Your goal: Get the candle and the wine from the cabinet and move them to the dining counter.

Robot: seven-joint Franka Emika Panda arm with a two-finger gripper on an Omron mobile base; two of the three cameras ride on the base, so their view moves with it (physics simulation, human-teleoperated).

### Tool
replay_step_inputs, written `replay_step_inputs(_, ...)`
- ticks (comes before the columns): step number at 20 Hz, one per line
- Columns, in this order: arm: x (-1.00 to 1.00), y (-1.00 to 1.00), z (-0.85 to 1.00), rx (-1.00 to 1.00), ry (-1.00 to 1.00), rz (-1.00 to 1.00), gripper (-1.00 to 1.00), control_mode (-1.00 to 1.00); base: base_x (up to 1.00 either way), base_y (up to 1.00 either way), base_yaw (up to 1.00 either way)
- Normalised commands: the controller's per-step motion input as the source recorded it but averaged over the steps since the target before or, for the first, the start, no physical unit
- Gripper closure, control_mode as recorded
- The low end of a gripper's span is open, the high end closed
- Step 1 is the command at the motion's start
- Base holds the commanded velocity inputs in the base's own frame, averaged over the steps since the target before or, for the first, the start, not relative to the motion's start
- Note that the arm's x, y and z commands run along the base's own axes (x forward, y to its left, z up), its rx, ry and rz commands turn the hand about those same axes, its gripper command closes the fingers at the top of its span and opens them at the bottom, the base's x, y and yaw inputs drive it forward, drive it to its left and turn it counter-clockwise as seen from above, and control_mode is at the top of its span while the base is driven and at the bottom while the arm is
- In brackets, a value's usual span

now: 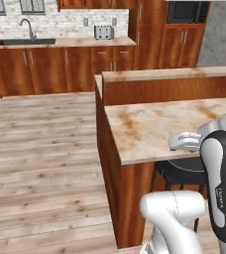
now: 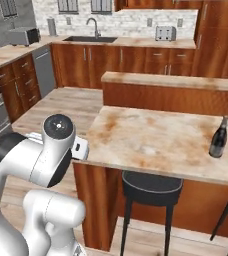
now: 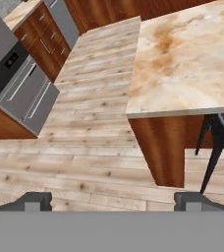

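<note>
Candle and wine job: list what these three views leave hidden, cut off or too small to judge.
- Candle: its place and state cannot be told.
- wine label: right base view, too small to read.
- dining counter: left base view, its right end hidden by the arm.
- gripper: hand view, the bottom edge cuts the grey body; the fingertips stand wide apart over the floor.
- stool: right base view, legs cut off.

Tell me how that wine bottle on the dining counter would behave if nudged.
The wine bottle stands upright, tall on a narrow base, so a high push would probably tip it. Round-bodied, it would likely roll once down. The dark glass looks smooth, perhaps slippery and breakable.
</note>
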Motion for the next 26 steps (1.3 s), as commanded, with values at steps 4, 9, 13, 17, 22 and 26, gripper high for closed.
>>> replay_step_inputs(4, 0.00, 0.00, 0.00, 0.00, 0.00, 0.00, -1.00, 1.00, 0.37, 0.85, 0.03)
replay_step_inputs(9, 0.00, 0.00, 0.00, 0.00, 0.00, 0.00, -1.00, 1.00, 0.45, 0.85, 0.00)
replay_step_inputs(13, 0.00, 0.00, 0.00, 0.00, 0.00, 0.00, -1.00, 1.00, 0.52, 0.82, 0.00)
replay_step_inputs(17, 0.00, 0.00, 0.00, 0.00, 0.00, 0.00, -1.00, 1.00, 0.62, 0.73, 0.00)
replay_step_inputs(22, 0.00, 0.00, 0.00, 0.00, 0.00, 0.00, -1.00, 1.00, 0.73, 0.61, 0.00)
replay_step_inputs(26, 0.00, 0.00, 0.00, 0.00, 0.00, 0.00, -1.00, 1.00, 0.92, 0.22, 0.00)
